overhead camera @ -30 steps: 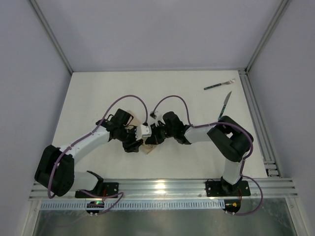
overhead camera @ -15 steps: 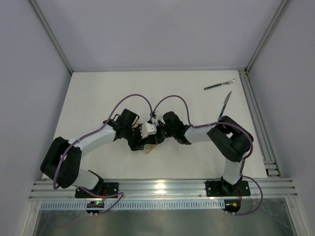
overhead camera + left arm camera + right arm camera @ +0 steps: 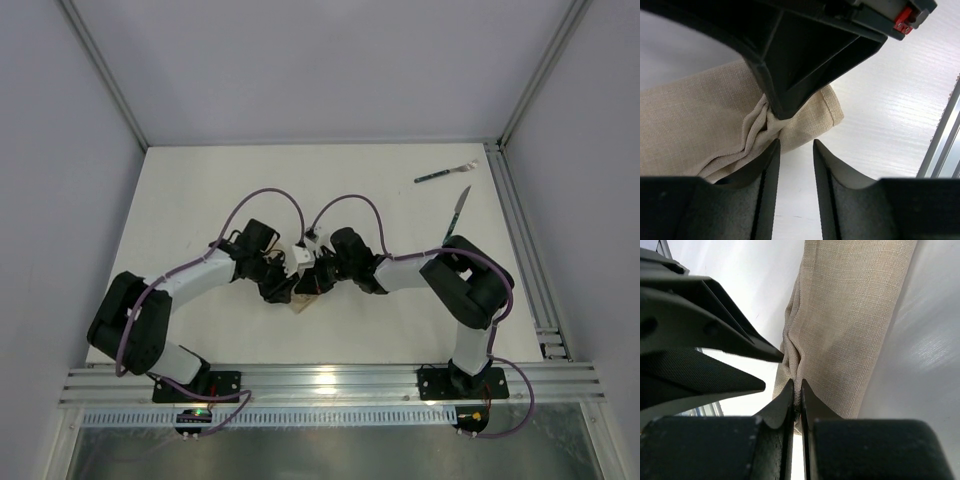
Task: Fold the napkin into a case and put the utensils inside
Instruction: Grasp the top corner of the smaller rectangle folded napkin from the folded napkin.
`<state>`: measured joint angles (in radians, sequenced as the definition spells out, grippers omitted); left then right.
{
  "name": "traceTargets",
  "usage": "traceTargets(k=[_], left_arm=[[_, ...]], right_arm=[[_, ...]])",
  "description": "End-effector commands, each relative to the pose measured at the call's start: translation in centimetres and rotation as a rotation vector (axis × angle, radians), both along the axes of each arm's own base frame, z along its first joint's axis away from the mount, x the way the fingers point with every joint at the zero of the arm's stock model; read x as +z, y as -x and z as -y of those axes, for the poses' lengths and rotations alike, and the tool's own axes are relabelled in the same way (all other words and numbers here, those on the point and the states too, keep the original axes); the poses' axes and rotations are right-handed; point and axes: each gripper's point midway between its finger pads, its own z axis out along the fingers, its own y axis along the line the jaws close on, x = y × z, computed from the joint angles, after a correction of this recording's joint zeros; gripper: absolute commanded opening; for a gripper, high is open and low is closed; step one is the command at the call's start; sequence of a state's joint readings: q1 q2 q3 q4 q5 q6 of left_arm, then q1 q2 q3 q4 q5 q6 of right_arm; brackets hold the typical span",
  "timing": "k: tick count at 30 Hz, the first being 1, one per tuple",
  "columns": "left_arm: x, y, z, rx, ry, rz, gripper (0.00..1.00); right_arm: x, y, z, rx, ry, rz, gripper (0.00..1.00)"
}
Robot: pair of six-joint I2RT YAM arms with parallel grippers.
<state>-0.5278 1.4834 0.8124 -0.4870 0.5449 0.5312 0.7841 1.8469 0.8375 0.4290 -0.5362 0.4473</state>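
Napkin point(image 3: 850, 315) is pinched in your right gripper point(image 3: 796, 385), likely to hold the fold, your left gripper point(image 3: 796, 150) hovering spread beside it.

we're sliding l gripper point(image 3: 796, 150) rightwards, up beside r gripper point(image 3: 782, 112) at the napkin point(image 3: 700, 120), its jaws narrowing.

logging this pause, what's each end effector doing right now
Left end effector: open, jaws narrowly apart, nothing between them.
Right end effector: closed on a pinched fold of the napkin.
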Motion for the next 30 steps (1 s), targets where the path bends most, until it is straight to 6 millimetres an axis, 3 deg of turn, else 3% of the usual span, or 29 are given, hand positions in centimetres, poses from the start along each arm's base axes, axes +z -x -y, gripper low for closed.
traceTargets(k=[1, 6, 12, 17, 24, 30], left_arm=[[2.1, -0.2, 0.4, 0.010, 0.059, -0.004, 0.37], [0.7, -0.2, -0.2, 0.030, 0.020, -0.069, 0.37], [1.2, -0.3, 0.2, 0.027, 0.053, -0.110, 0.35], [-0.1, -1.5, -0.5, 0.062, 0.000, -0.068, 0.47], [0.1, -2.4, -0.5, 0.076, 0.008, -0.008, 0.52], [-0.4, -0.1, -0.1, 0.000, 0.037, -0.105, 0.32]], right_arm=[[0.9, -0.8, -0.6, -0.001, -0.023, 0.040, 0.04], [1.0, -0.9, -0.7, 0.001, -0.020, 0.041, 0.04], [1.0, -1.0, -0.8, -0.002, -0.016, 0.045, 0.04], [1.0, -1.0, -0.8, 0.002, -0.014, 0.046, 0.04], [0.9, -1.0, -0.8, 0.006, -0.014, 0.043, 0.04], [1.0, -1.1, -0.9, 0.005, -0.018, 0.043, 0.04]])
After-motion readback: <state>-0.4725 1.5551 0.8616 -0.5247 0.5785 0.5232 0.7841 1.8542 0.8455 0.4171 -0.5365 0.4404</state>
